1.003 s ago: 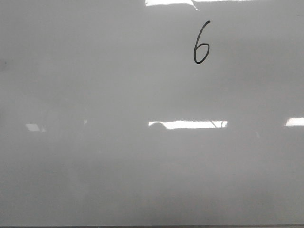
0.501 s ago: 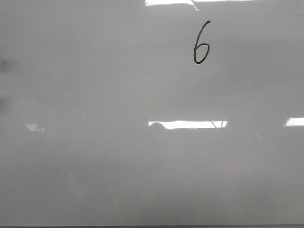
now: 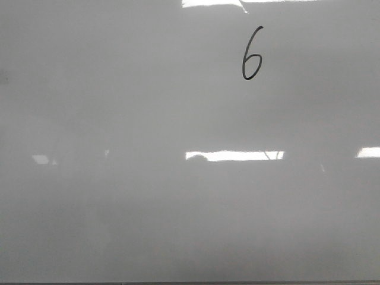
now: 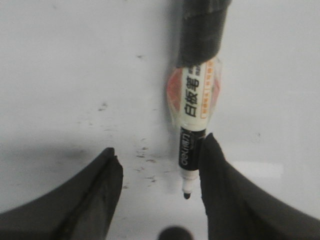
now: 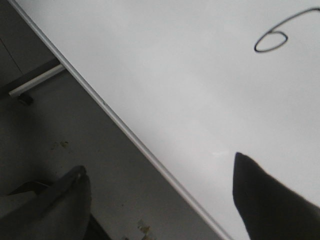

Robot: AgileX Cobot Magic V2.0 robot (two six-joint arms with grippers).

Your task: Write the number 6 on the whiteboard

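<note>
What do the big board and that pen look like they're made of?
The whiteboard looks like a smooth, glossy coated panel, since it mirrors the ceiling lights sharply; whether steel or laminate lies beneath cannot be told. Its edge looks like a thin pale metal or plastic strip. The marker seems to be hard plastic with a shiny printed label wrap and a dark, probably felt, tip.
</note>
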